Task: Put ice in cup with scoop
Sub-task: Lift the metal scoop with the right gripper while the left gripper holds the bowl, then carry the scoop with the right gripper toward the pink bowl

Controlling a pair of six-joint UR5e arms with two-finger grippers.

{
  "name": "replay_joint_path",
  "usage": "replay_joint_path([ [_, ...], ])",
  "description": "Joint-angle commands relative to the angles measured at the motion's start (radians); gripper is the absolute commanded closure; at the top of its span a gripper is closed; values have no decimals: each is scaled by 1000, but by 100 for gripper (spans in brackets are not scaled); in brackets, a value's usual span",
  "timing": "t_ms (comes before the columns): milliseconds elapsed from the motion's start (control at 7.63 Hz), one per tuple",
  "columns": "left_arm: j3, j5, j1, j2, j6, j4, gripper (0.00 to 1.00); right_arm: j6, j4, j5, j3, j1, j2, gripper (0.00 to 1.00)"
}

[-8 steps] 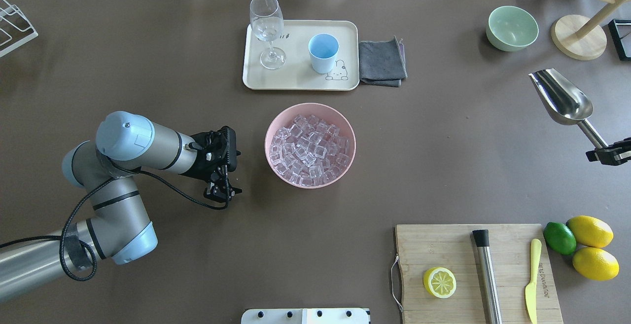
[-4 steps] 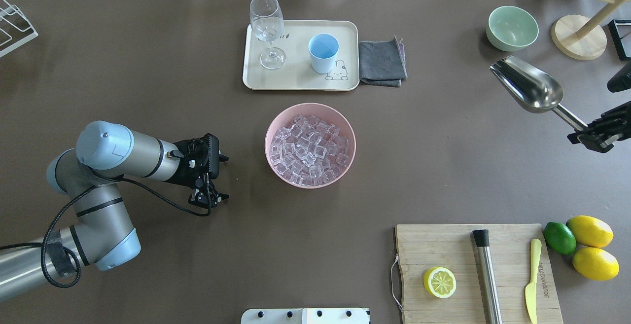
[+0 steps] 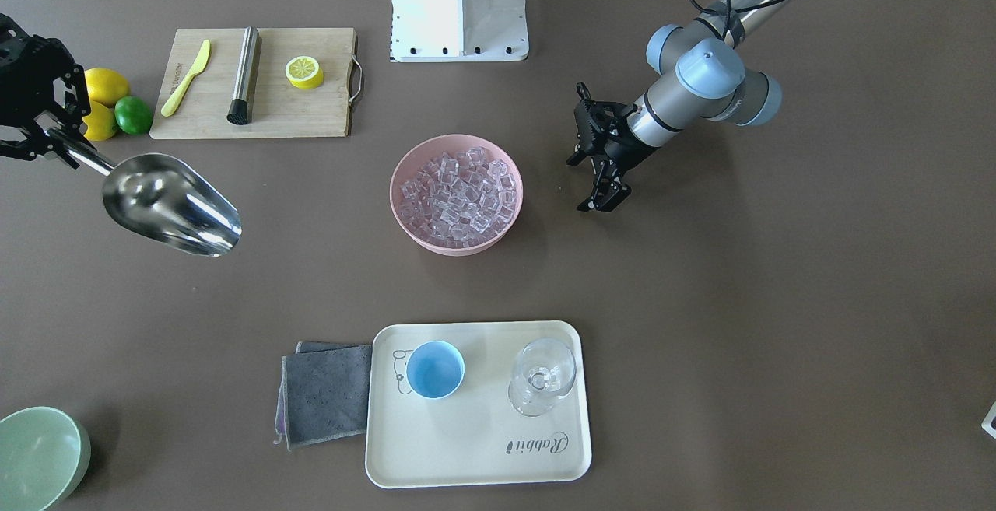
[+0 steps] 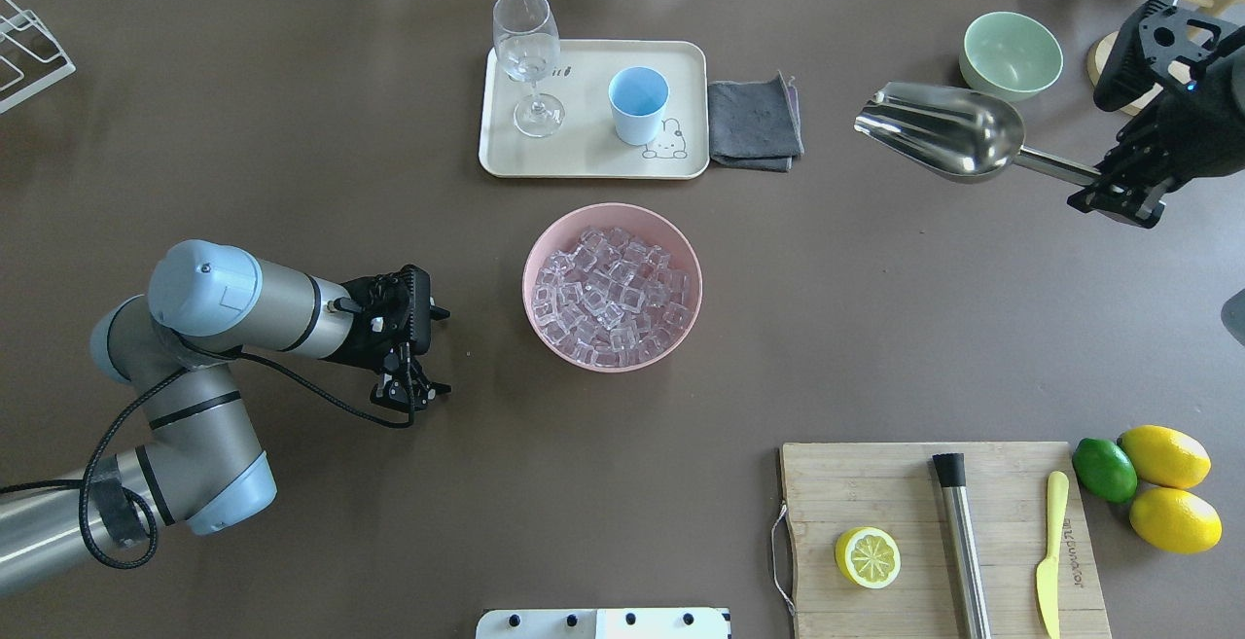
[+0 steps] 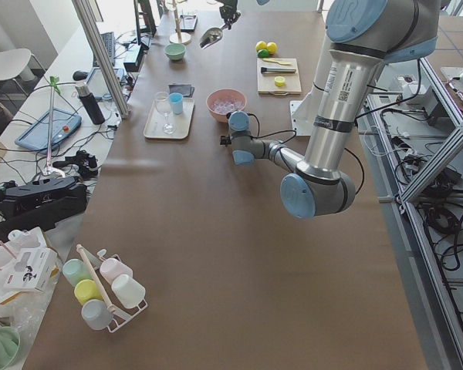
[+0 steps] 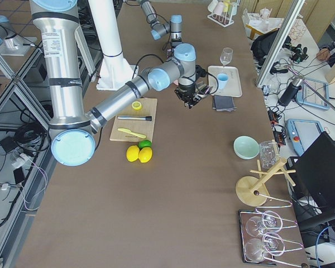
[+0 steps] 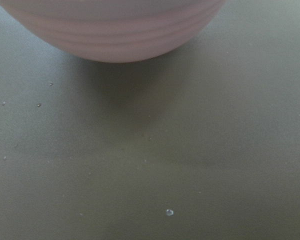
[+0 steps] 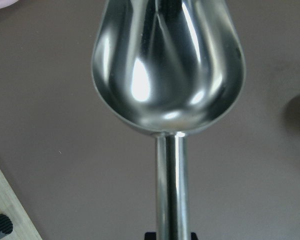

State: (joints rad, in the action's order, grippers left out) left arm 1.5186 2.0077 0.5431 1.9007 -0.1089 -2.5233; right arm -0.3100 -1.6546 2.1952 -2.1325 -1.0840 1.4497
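The scoop [image 4: 943,138] has swung inward, shiny and empty, clenched by the right hand [image 4: 1112,190].

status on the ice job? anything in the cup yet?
Done: the scoop is off the table, handle clamped in the right gripper. In hand: it hangs empty out to the right of the pink bowl, trough bare in the right wrist view. Left: scooping and pouring; the ice all sits in the bowl, and the cup on the tray is empty. The left gripper is open beside the bowl.
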Motion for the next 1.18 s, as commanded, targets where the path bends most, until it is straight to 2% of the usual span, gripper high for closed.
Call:
replay_joint_path([
  [0, 0, 0, 0, 0, 0, 0, 1, -158, -181, -22, -7, 50, -153, 100],
  [131, 0, 0, 0, 0, 0, 0, 1, -153, -185, -107, -10, 106, -202, 100],
  [393, 0, 5, 0, 1, 0, 0, 1, -161, -272, -164, -15, 144, -268, 100],
  [524, 0, 5, 1, 1, 0, 0, 1, -226, -368, -229, -56, 153, -306, 100],
  [655, 0, 5, 0, 1, 0, 0, 1, -260, -416, -294, -105, 192, -311, 100],
  [917, 0, 5, 0, 1, 0, 0, 1, -276, -560, -398, -103, 272, -392, 100],
  [1048, 0, 5, 0, 1, 0, 0, 1, -276, -641, -410, -78, 295, -447, 100],
])
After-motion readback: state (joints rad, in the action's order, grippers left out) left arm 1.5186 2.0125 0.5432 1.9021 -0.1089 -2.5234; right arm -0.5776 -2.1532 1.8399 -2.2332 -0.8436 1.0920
